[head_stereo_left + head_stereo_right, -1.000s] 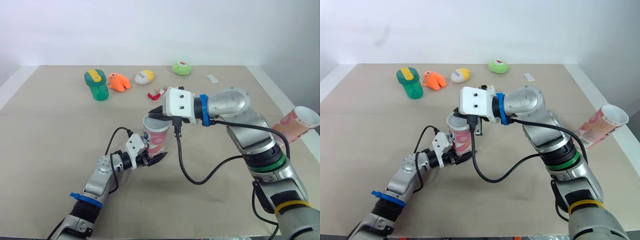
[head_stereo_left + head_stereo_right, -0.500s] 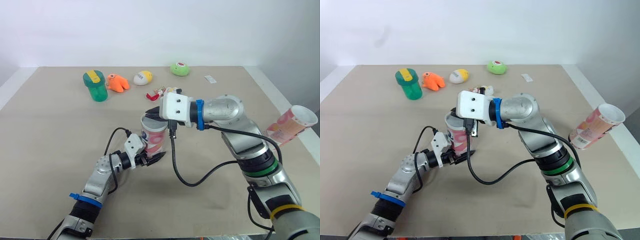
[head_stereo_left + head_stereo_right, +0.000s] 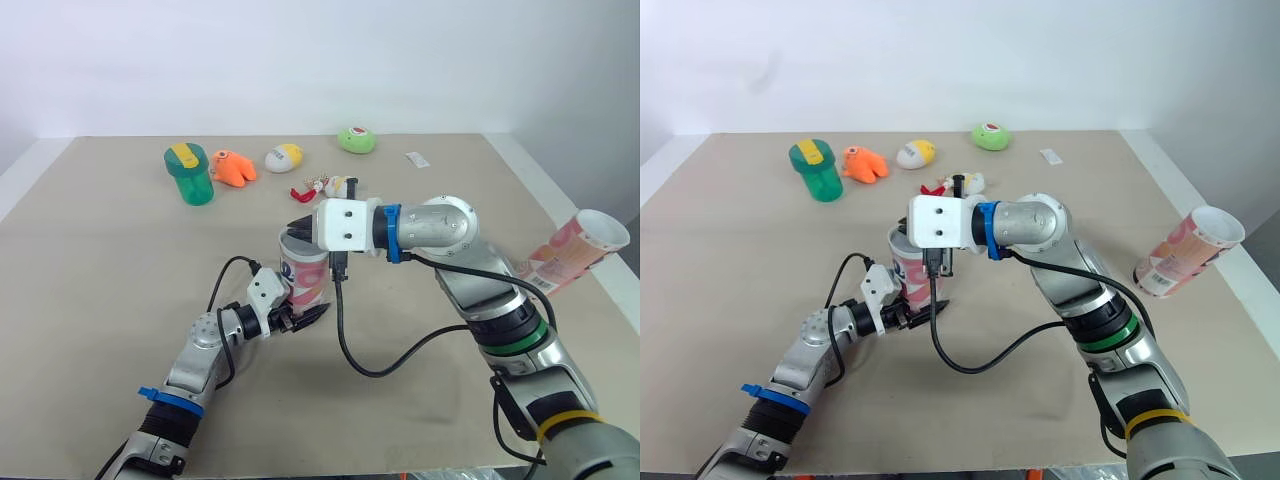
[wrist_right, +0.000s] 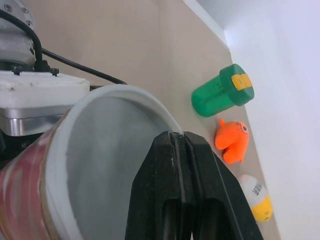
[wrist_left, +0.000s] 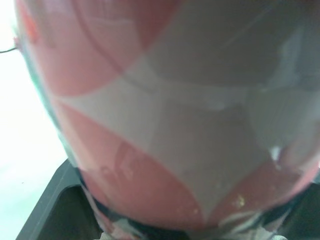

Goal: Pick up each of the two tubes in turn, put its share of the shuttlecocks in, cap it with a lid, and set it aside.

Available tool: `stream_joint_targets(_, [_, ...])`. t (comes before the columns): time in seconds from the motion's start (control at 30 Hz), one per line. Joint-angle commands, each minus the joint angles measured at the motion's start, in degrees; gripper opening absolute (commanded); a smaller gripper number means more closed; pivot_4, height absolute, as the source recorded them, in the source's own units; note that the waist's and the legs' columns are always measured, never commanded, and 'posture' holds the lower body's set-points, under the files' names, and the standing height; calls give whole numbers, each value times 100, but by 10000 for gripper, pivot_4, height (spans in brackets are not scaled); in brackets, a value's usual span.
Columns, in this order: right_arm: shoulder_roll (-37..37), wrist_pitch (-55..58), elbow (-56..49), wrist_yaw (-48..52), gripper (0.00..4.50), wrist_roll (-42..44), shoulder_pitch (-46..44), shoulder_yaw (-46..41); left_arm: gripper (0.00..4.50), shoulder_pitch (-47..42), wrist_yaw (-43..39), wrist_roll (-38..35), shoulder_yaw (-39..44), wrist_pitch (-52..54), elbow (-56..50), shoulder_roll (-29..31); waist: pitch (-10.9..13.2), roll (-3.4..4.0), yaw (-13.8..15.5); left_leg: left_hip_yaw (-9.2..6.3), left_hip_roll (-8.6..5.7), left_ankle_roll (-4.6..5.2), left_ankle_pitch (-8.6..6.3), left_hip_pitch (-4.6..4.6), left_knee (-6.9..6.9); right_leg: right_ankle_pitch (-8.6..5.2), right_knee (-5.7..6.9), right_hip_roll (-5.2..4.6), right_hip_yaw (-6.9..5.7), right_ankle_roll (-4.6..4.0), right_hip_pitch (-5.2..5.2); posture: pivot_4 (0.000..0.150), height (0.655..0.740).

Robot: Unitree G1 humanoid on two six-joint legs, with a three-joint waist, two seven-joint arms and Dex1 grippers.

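The upright tube point(image 3: 306, 281) is clamped low down by the left gripper point(image 3: 300, 318), near the table's point(image 3: 100, 270) centre. The right gripper point(image 3: 295, 227) (fingers pressed together, nothing held) is poised over its rim at 11 o'clock.

Bright, even light falls from overhead across the beige table point(image 3: 100, 300), so the green cup point(image 3: 190, 172) and the tube point(image 3: 305, 280) throw only faint shadows close to their bases (soft at every edge). The pale wall point(image 3: 960, 60) behind is uniformly lit. In the left wrist view the background beside the tube burns out to white, and 1 small highlight glints low on its glossy skin.
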Motion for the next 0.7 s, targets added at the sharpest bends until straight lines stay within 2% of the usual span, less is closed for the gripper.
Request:
stream_joint_targets(0.03, [10,34,178,147,1635,-150,172,402,34736,117,-78,163,-283,181,183,-10,-1,0,0,0,0,0,0,0,0,0,0,0,0,0,0,1500,7400])
stream_joint_targets(0.23, [105,365,91,306,1635,259,70,144,34736,91,-91,163,-283,179,208,-13,-1,0,0,1,0,-1,0,0,0,-1,-1,-2,1,-1,-1,1500,7400])
stream_joint_targets(0.37, [172,619,177,406,13926,577,-230,-121,34736,82,-102,163,-277,165,243,-22,0,-1,-1,2,0,-1,-1,-2,-3,-1,-2,-5,1,-1,-2,1500,7400])
stream_joint_targets(0.4, [170,632,210,408,19150,600,-282,-144,34736,82,-104,163,-275,166,243,-25,1,-1,4,3,-1,-1,-1,-3,-5,-1,-2,-6,1,-1,-2,1500,7400])
stream_joint_targets(0.47, [152,617,288,426,25582,626,-392,-189,34736,84,-105,165,-274,174,236,-30,2,-2,9,2,-2,-1,-1,-7,-9,-4,-4,-8,0,-2,-4,1500,7400])
stream_joint_targets(0.57, [128,581,398,448,40060,663,-529,-244,34736,91,-107,169,-272,180,231,-36,2,-2,16,6,-6,-1,-1,-13,-19,-7,-6,-14,0,0,-1,1500,7400])
stream_joint_targets(0.6, [130,585,436,445,43496,688,-579,-276,34736,93,-108,171,-270,181,230,-38,2,-2,17,6,-8,-1,-1,-15,-24,-10,-8,-15,0,0,0,1500,7400])
stream_joint_targets(0.7, [150,653,582,432,44367,823,-777,-445,34736,103,-109,173,-267,182,226,-45,3,-3,20,6,-10,-1,-1,-15,-36,-14,-13,-17,1,0,0,1500,7400])
